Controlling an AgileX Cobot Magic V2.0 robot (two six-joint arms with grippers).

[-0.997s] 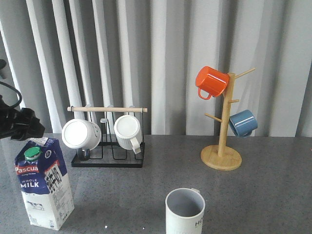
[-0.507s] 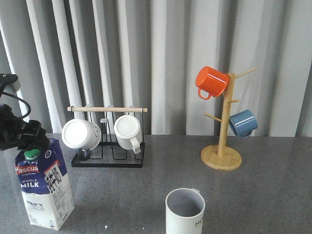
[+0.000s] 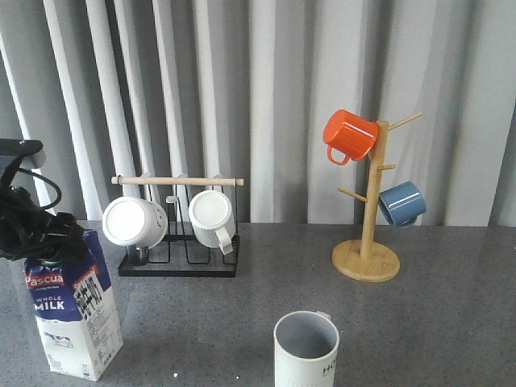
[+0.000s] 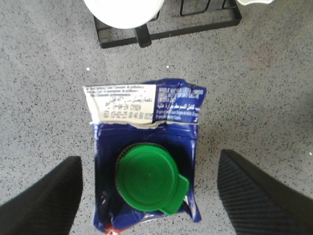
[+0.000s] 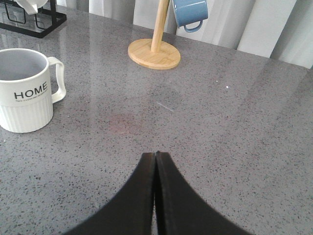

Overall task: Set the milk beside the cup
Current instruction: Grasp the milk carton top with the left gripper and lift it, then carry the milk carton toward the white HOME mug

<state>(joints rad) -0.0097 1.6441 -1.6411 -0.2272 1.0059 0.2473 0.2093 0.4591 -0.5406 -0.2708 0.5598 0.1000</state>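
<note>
The milk (image 3: pixel 76 322), a tall blue-and-white carton, stands upright at the table's front left. My left gripper (image 3: pixel 42 240) hangs right over its top and hides the cap in the front view. Seen from the left wrist, the left gripper (image 4: pixel 149 159) is open, its dark fingers (image 4: pixel 54 191) apart on either side of the green cap (image 4: pixel 146 178) and not touching the milk (image 4: pixel 146 134). The cup (image 3: pixel 306 348) stands at the front middle, well right of the carton; the right wrist view shows the cup (image 5: pixel 24 98) with its "HOME" lettering. My right gripper (image 5: pixel 155 155) is shut over bare table, holding nothing.
A black wire rack (image 3: pixel 179 266) with two white mugs (image 3: pixel 133 222) (image 3: pixel 212 216) stands behind the carton. At the back right a wooden mug tree (image 3: pixel 367 242) carries an orange mug (image 3: pixel 349 135) and a blue mug (image 3: pixel 401 203). A grey curtain closes the back.
My left gripper has come down and to the right onto the carton's top, so the green cap is now hidden in the front view. The carton and the cup have not moved.
</note>
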